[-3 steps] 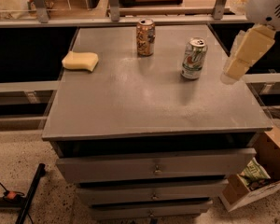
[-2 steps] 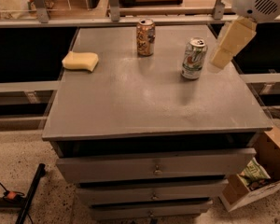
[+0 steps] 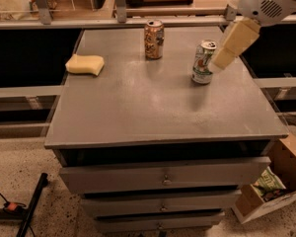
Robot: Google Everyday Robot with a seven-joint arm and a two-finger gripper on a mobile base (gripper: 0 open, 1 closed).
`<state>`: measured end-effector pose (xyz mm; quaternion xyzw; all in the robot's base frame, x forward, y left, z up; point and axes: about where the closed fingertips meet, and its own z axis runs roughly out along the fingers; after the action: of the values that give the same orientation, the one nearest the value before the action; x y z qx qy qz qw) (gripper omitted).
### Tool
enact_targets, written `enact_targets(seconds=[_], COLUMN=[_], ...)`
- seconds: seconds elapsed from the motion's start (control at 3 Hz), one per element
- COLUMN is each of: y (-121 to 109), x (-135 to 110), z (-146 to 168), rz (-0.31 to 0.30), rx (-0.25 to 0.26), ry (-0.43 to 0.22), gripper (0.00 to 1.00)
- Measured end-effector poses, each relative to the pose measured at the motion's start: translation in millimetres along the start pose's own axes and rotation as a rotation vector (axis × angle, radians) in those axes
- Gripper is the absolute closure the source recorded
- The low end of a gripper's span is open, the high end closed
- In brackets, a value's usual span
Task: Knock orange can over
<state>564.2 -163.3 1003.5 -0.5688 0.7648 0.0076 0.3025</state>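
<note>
The orange can (image 3: pixel 154 39) stands upright near the back middle of the grey cabinet top (image 3: pixel 153 107), with a mottled orange-brown label and silver rim. A green-and-white can (image 3: pixel 203 62) stands upright to its right and nearer. My gripper (image 3: pixel 222 58) hangs at the end of the cream-coloured arm coming in from the upper right. It sits right beside the green-and-white can's right side and well to the right of the orange can.
A yellow sponge (image 3: pixel 85 64) lies at the left of the top. The cabinet has drawers (image 3: pixel 163 179) below. A cardboard box with a snack bag (image 3: pixel 271 186) stands on the floor at the right. Rails and shelving run behind the cabinet.
My arm has swung left and inward from the cabinet's right edge, so the gripper now sits next to the green-and-white can. Both cans and the sponge have stayed put.
</note>
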Motion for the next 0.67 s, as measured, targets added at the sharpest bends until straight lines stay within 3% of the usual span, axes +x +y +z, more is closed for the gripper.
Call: enact_targets(seconds=[0.67], y=[-39], x=[-53], z=[44], rz=[0.005], rx=[-0.022], ry=[-0.336], gripper=[0.00])
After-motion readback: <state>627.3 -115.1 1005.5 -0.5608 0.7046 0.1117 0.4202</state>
